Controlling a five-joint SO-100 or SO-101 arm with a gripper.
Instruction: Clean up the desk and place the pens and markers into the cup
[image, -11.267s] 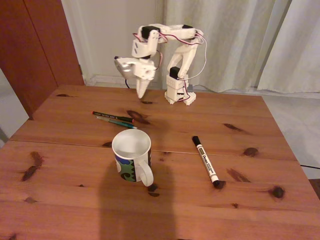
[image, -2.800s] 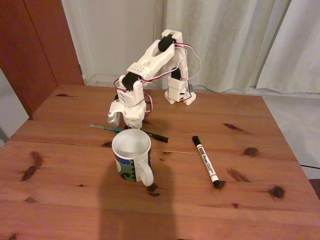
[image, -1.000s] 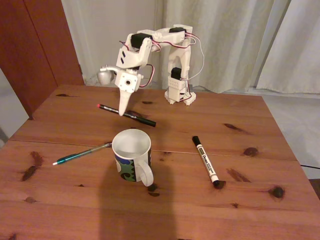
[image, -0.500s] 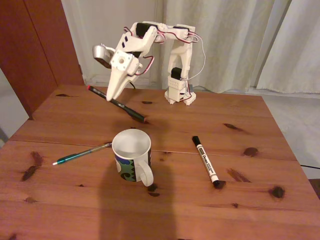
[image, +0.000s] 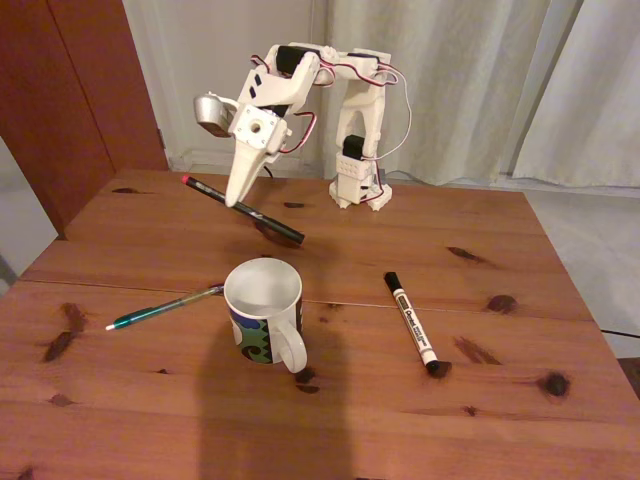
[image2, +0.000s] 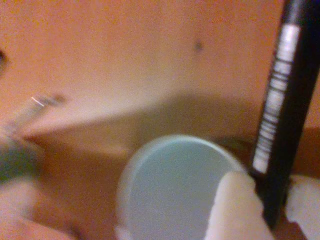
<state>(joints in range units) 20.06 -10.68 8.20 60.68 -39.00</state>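
Observation:
In the fixed view my gripper (image: 237, 198) hangs above the desk (image: 150, 390), shut on the black pen (image: 262, 216), whose red end points up and left while its other end dips toward the cup (image: 264, 310). The white cup stands upright just in front of and below the pen. In the wrist view the black pen (image2: 280, 110) runs up the right side between my white fingers (image2: 235, 205), with the cup's pale mouth (image2: 175, 190) beneath. The teal pen (image: 160, 307) lies left of the cup. The white marker (image: 411, 323) lies to its right.
The arm's base (image: 358, 190) stands at the desk's far edge, before pale curtains (image: 470, 80). A dark wooden door (image: 80, 90) is at the back left. The desk's front half, beyond the cup's shadow, holds only dark knots.
The gripper has moved slightly right and down toward the cup with the black pen still held. Cup, teal pen and marker have stayed put over the last second.

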